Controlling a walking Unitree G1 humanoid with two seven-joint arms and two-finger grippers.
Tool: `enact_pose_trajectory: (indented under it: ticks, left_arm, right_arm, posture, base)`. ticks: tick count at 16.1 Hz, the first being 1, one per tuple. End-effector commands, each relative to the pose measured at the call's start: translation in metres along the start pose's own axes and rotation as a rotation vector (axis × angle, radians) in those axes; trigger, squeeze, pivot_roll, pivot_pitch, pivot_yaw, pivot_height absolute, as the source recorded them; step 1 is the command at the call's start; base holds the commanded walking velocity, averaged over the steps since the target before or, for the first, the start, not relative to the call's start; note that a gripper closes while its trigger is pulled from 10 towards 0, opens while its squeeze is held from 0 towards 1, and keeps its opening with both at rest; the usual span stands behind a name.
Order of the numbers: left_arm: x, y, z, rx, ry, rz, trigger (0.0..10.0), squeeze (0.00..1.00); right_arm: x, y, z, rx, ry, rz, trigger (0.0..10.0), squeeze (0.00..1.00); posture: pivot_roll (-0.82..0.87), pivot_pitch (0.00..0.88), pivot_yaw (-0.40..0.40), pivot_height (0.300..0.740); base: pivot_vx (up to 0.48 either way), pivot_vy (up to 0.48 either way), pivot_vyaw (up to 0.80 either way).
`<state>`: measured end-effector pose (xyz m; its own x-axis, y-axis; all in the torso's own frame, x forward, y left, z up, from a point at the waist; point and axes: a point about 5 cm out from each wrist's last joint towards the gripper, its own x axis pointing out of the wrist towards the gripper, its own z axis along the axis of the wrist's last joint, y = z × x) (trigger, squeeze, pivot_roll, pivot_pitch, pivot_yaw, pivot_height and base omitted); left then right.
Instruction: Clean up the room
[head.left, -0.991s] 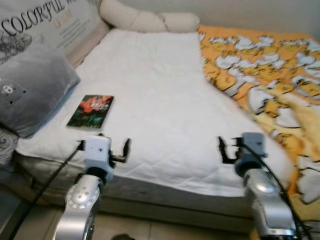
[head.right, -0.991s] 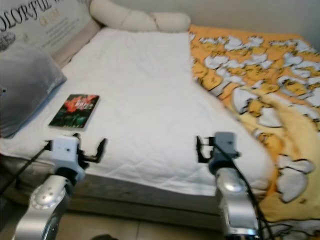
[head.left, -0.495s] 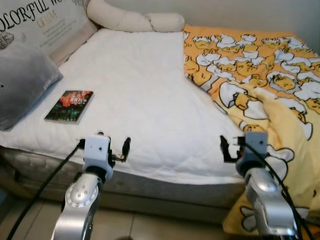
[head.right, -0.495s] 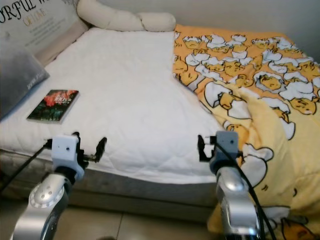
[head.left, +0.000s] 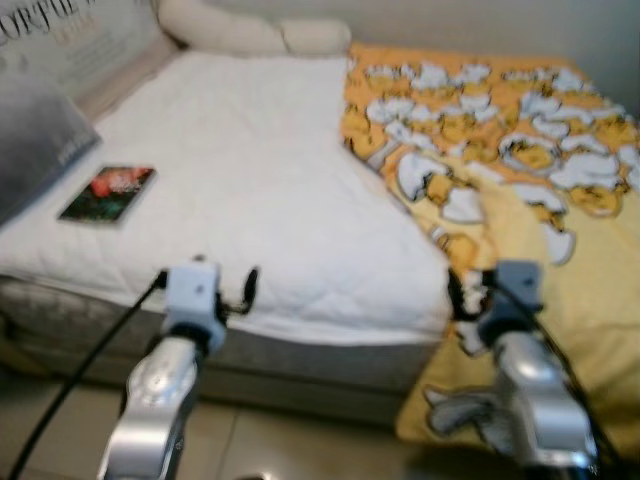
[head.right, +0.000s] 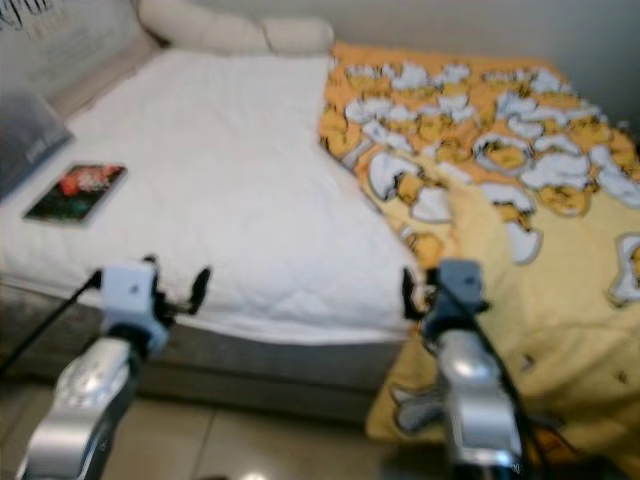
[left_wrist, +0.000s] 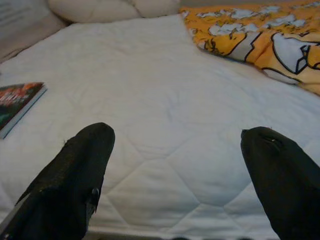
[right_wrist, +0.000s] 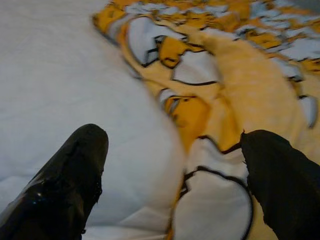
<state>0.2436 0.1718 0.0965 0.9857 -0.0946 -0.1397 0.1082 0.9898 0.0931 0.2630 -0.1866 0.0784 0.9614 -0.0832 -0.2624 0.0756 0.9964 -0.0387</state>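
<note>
A white quilted bed lies before me. A yellow blanket with a duck print is bunched over its right half and hangs down over the front edge. A dark book with a red flower cover rests flat on the left of the bed. My left gripper hovers open at the front edge of the mattress, nothing between its fingers. My right gripper is open too, held over the spot where the blanket meets the white sheet.
A grey pillow and a printed cushion lie at the left. Cream pillows sit at the far end by the wall. Tiled floor runs along the bed's front. Black cables trail from both arms.
The whole picture has slid left as the camera turned right, bringing more of the yellow blanket into view. Both grippers stay open at the bed's front edge.
</note>
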Motion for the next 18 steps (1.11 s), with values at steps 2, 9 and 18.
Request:
enact_pose_trajectory:
  ticks: [2, 9, 18]
  left_arm:
    - [0.0027, 0.0019, 0.0069, -0.010, -0.033, 0.020, 10.0, 0.00]
    - [0.0045, 0.0032, 0.0105, -0.022, -0.058, -0.001, 10.0, 0.00]
    - [0.0046, 0.0043, 0.0108, -0.025, -0.060, 0.004, 10.0, 0.00]
  right_arm:
    - [0.0019, -0.0007, 0.0038, -0.011, -0.007, 0.006, 10.0, 1.00]
    - [0.0031, 0.0030, 0.0041, 0.003, -0.004, 0.016, 10.0, 0.00]
    - [0.0048, 0.0032, 0.0048, -0.021, -0.003, 0.018, 10.0, 0.00]
  posture:
    - [0.03, 0.000, 0.008, 0.740]
    - [0.03, 0.000, 0.016, 0.740]
    - [0.04, 0.000, 0.011, 0.740]
  base:
    - [0.000, 0.000, 0.00]
    - [0.122, 0.000, -0.17]
    - [0.319, 0.000, -0.08]
